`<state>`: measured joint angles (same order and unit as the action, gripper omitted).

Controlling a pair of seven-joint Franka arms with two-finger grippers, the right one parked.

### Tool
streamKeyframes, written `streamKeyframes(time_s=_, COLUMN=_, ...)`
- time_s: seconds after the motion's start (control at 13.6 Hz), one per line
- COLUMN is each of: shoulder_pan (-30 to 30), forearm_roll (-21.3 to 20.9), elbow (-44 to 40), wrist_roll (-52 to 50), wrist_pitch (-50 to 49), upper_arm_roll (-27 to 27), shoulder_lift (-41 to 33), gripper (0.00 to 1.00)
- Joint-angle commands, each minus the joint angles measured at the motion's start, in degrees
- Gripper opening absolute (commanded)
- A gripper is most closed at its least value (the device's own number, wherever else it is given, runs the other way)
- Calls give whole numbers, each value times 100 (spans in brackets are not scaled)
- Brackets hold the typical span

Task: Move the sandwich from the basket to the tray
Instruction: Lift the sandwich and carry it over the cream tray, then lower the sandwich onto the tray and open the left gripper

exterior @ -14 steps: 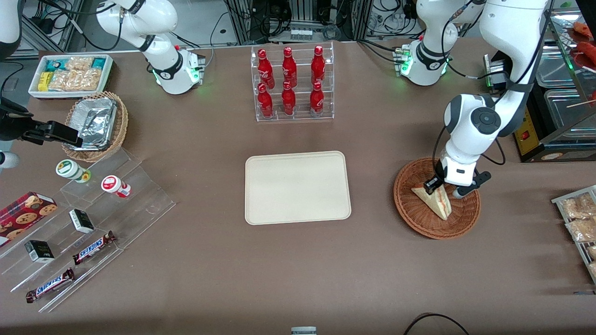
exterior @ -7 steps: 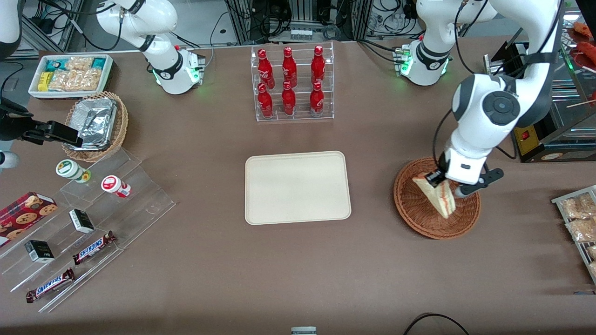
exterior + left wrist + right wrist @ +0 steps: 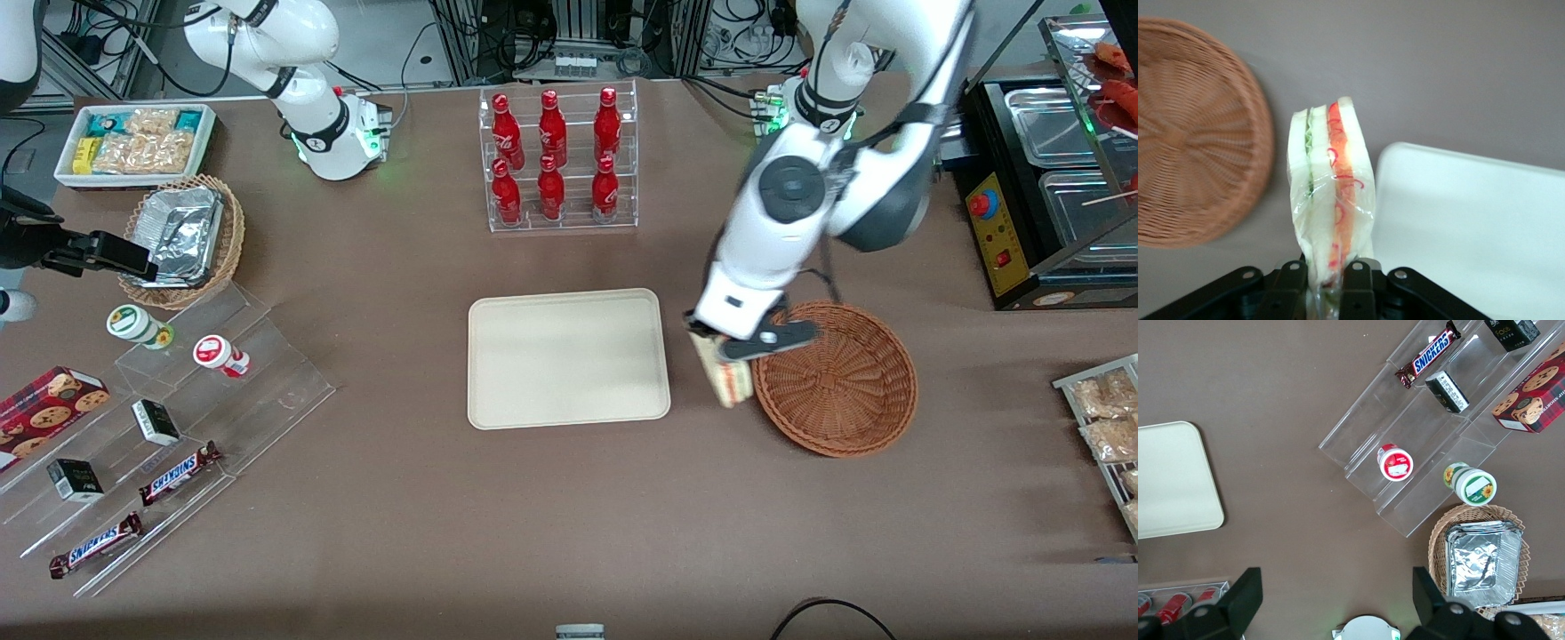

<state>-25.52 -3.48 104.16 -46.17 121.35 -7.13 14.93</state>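
Note:
My left gripper (image 3: 722, 345) hangs above the table in the gap between the reddish-brown wicker basket (image 3: 836, 378) and the cream tray (image 3: 567, 357). It is shut on the sandwich (image 3: 722, 379), a plastic-wrapped wedge of white bread with red and green layers. In the left wrist view the gripper (image 3: 1327, 280) pinches the sandwich (image 3: 1329, 193) near one end, and the wedge hangs on edge. The basket (image 3: 1195, 140) and the tray (image 3: 1471, 233) lie on either side of it below. Nothing lies in the basket or on the tray.
A clear rack of red bottles (image 3: 556, 160) stands farther from the front camera than the tray. Toward the parked arm's end are a foil-lined wicker basket (image 3: 182, 238), a white snack bin (image 3: 135, 142) and a clear stepped stand (image 3: 169, 427) with snacks. A black oven (image 3: 1062, 169) is at the working arm's end.
The sandwich has been lifted out of the basket. The gripper has carried it sideways from above the basket to the gap beside the tray.

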Motion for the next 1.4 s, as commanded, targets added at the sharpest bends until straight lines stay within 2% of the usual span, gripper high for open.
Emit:
streamKeyframes(time_s=0.0, shoulder_pan=-602, forearm_roll=-144, elbow=-755, wrist_roll=-287, wrist_pitch=-129, upper_arm_roll=89, shoulder_lift=685, gripper=0)
streamKeyframes(time_s=0.3, shoulder_pan=-1270, forearm_roll=-259, elbow=-1230, wrist_roll=-516, wrist_pitch=2, upper_arm_roll=80, shoulder_lift=1406, gripper=0)
streamKeyframes(time_s=0.52, shoulder_pan=-1630, forearm_roll=-276, elbow=-1485, wrist_roll=-533, wrist_pitch=616, upper_arm_roll=98, shoulder_lift=1889, gripper=0)
streamKeyframes(time_s=0.74, shoulder_pan=-1666, forearm_roll=-276, elbow=-1959, wrist_roll=-498, wrist_pitch=644, upper_arm_roll=98, shoulder_lift=2356, gripper=0)
streamKeyframes(time_s=1.03, shoulder_pan=-1842, forearm_roll=-820, elbow=-2153, wrist_roll=-691, wrist_pitch=662, upper_arm_roll=115, shoulder_lift=2682, gripper=0)
streamKeyframes(time_s=1.33, shoulder_pan=-1842, forearm_roll=-892, elbow=-2163, wrist_roll=-709, wrist_pitch=942, upper_arm_roll=107, shoulder_lift=2822, gripper=0)
